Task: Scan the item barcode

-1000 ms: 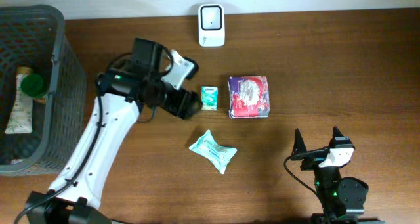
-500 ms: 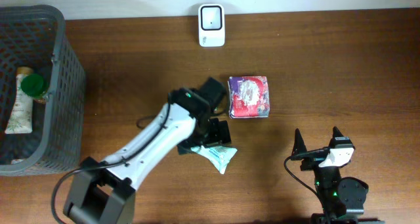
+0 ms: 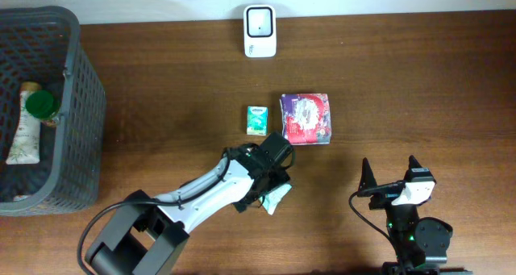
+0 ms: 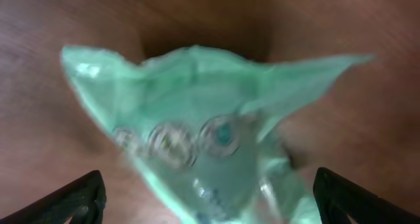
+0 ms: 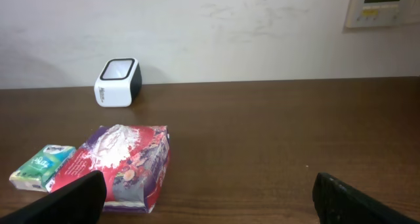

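On the far left stands one dark mesh basket, cut off by the frame edge. Inside it I count two things, a green-capped bottle and a pale pouch right beside it. I cannot make out what else may lie in the basket's dark part. Between the basket and my left arm the wooden table gives a broad bare stretch.

My left gripper points down over the middle of the table, low in the overhead view. From above, my own wrist hides the fingers. My left wrist camera shows both fingertips in the bottom corners, spread wide and gripping nothing. Between them lies the teal packet, the item to scan, flat on the wood with its crimped ends flaring left and right. It is blurred, its lower end runs off the frame, and I cannot read its print. From overhead only its right corner shows past my wrist.

Further back there are three more single things. One white scanner sits at the far edge by the wall. One small green box lies nearer to me, and just to its right, near it but apart, lies one purple-and-red packet.

The right side of the table is open wood. There my right gripper sits low in the overhead view, jaws fully apart and empty, well apart from every item.
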Motion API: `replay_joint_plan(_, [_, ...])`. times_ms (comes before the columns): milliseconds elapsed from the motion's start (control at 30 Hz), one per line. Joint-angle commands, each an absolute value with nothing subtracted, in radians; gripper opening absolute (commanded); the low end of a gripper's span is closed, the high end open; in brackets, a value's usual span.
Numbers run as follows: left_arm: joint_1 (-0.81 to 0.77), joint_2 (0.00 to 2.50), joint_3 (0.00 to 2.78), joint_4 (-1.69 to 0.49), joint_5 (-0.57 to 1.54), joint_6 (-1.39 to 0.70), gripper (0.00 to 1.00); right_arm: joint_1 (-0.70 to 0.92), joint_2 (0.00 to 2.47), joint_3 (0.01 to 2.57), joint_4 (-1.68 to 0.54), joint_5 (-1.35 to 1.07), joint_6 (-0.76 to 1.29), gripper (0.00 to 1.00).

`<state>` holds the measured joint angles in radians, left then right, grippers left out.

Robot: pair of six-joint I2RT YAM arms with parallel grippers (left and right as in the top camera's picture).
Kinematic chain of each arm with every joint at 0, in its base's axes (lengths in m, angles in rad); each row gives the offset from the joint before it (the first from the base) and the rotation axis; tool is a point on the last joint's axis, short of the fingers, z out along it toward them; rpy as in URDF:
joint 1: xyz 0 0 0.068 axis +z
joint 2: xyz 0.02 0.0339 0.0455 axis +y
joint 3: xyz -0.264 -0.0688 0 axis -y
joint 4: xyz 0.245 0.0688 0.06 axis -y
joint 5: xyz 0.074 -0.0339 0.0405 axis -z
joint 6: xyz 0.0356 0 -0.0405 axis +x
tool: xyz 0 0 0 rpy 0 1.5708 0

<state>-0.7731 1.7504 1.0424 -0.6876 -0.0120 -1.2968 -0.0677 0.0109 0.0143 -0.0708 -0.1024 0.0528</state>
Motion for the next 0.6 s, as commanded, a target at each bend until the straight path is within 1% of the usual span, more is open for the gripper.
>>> replay_joint_plan(0, [-0.773, 1.752, 1.029, -0.654, -0.057, -1.324, 0.65, -0.073, 0.004, 0.006, -0.071, -0.094, 0.056, 0.99])
replay_joint_plan(100, [-0.773, 1.752, 1.029, -0.651, -0.138, -1.324, 0.27, -0.073, 0.004, 0.006, -0.072, -0.094, 0.056, 0.99])
replay_joint_plan(167, [-0.768, 1.752, 1.029, -0.651, -0.167, -1.297, 0.16, -0.073, 0.004, 0.006, -0.071, -0.094, 0.056, 0.99])
replay_joint_plan(233, [-0.736, 1.746, 1.036, -0.651, -0.185, -1.228, 0.08, -0.073, 0.004, 0.006, -0.071, -0.094, 0.056, 0.99])
replay_joint_plan(267, [-0.713, 1.743, 1.046, -0.651, -0.189, -1.182, 0.02, -0.073, 0.004, 0.006, -0.071, -0.094, 0.056, 0.99])
replay_joint_plan(300, [-0.689, 1.738, 1.060, -0.651, -0.192, -1.133, 0.00, -0.073, 0.004, 0.006, -0.071, -0.094, 0.056, 0.99])
replay_joint_plan(433, [-0.527, 1.687, 1.162, -0.627, -0.192, -0.873, 0.00, -0.073, 0.004, 0.006, -0.071, -0.094, 0.056, 0.99])
replay_joint_plan(500, [-0.458, 1.677, 1.193, -0.529, -0.191, -0.710, 0.00, -0.073, 0.004, 0.006, -0.072, -0.094, 0.056, 0.99])
replay_joint_plan(567, [-0.405, 1.677, 1.195, -0.365, -0.191, -0.429, 0.00, -0.073, 0.004, 0.006, -0.072, -0.094, 0.056, 0.99])
